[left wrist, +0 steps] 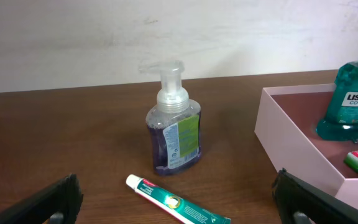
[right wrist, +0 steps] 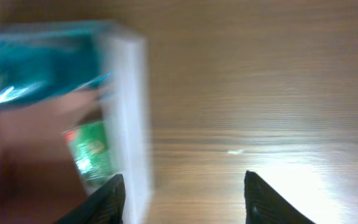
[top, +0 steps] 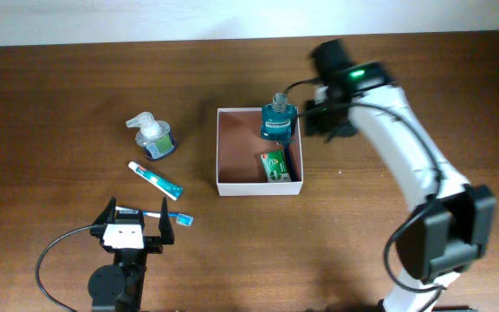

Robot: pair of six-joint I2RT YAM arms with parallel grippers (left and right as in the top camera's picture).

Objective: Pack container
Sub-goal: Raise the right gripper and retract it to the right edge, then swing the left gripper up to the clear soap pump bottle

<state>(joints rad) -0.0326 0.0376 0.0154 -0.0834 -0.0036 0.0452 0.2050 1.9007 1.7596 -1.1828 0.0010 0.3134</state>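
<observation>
the container [top: 236, 147] sat in the middle of the table [top: 59, 87], open side up. a mouthwash bottle [top: 276, 121] stood in its far right corner and a green packet [top: 274, 165] lay nearer. the right gripper [top: 327, 117] hung just outside the container's right wall, its fingers apart with nothing between them. the left gripper [top: 132, 227] stood wide apart and empty beside a toothbrush [top: 178, 217]. a toothpaste tube [top: 155, 180] and a soap pump bottle [top: 152, 136] lay left of the container.

Likely a robotics lab: brown wooden table [top: 59, 87], plain white wall [left wrist: 73, 37], white robot arm [top: 405, 156].
</observation>
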